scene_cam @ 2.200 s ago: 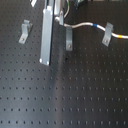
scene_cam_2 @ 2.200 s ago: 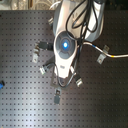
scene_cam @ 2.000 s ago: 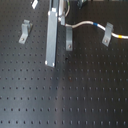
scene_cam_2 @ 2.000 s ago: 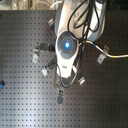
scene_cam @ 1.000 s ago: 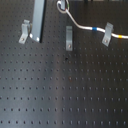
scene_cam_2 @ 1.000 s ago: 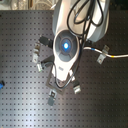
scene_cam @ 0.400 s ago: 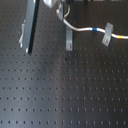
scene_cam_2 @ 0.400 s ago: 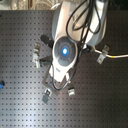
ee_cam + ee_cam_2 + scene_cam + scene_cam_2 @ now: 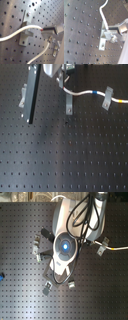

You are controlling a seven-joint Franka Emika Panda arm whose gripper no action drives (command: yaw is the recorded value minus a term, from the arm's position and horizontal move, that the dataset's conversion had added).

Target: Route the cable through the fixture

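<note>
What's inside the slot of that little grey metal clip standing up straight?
In the first wrist view, the thin white cable lies across the slot of the small upright grey metal clip. The clip's front hides how deep the cable sits.

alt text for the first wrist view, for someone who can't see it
A thin white cable runs across the front of a small grey fixture bolted to a dark perforated board, its end held by a gripper fingertip beside the clip. The white cable curves down from above.
</note>
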